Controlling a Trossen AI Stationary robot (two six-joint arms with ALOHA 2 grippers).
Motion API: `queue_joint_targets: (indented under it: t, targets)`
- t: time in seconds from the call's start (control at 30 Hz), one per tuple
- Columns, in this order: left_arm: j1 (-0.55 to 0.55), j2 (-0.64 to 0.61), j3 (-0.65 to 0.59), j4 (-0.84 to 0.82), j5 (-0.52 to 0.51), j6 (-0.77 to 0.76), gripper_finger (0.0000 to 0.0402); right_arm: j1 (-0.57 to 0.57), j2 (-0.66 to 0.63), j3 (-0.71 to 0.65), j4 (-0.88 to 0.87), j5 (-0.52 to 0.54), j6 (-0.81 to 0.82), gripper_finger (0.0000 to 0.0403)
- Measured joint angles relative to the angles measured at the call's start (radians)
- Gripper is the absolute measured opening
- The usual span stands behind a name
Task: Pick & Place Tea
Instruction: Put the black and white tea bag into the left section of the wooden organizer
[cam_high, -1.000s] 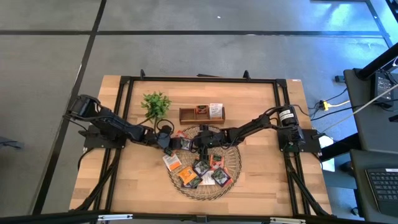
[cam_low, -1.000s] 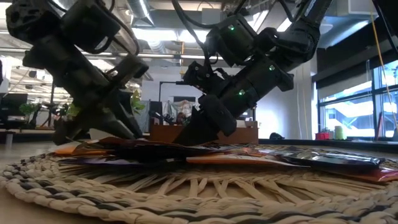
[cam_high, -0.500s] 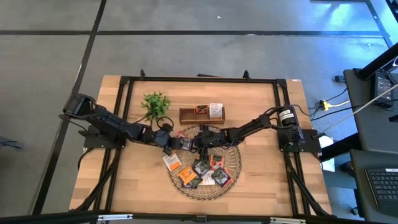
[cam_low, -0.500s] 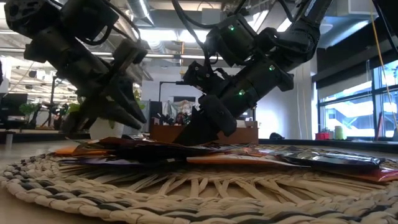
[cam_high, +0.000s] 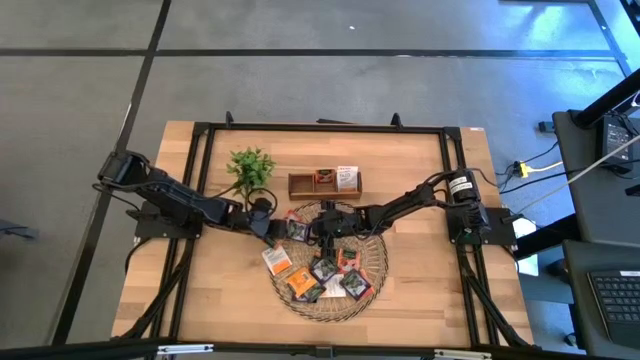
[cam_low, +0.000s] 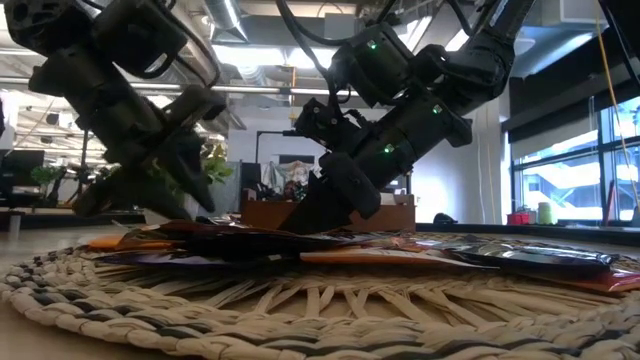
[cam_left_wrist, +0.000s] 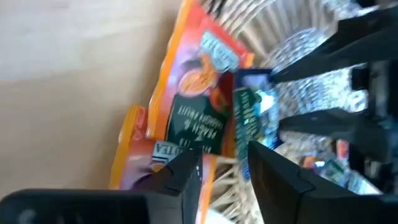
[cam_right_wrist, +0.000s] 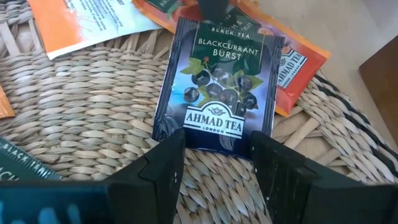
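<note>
- Blackcurrant sachet (cam_right_wrist: 216, 87) flat on tray (cam_right_wrist: 81, 106), long axis toward right gripper (cam_right_wrist: 214, 163), fingers spread, empty.
- Left gripper (cam_left_wrist: 224, 163) parted over orange sachets (cam_left_wrist: 193, 106); labels readable in wrist views only.

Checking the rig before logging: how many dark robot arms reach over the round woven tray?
2. The left gripper is at the round woven tray's left rim; the right gripper is over its far half.

Blackcurrant tea sachet (cam_right_wrist: 217, 93) on woven tray (cam_right_wrist: 87, 106)
</note>
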Motion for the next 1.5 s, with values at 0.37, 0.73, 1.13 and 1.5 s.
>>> queue_joint_targets:
  t: [0.37, 0.73, 1.13, 1.5]
  targets:
    - [0.0, 0.0, 0.0, 0.011, -0.028, -0.027, 0.0139, 0.0, 0.0, 0.0, 0.001, -0.001, 0.0, 0.0186]
    - [0.0, 0.0, 0.001, 0.05, -0.07, -0.005, 0.0139, 0.0, 0.0, -0.001, 0.002, -0.001, 0.001, 0.0186]
    - [0.0, 0.0, 0.001, 0.062, -0.067, -0.018, 0.0139, 0.0, 0.0, -0.002, 0.006, 0.0, 0.001, 0.0186]
    - [0.0, 0.0, 0.001, 0.064, -0.069, -0.027, 0.0139, 0.0, 0.0, -0.002, 0.006, 0.0, 0.002, 0.0186]
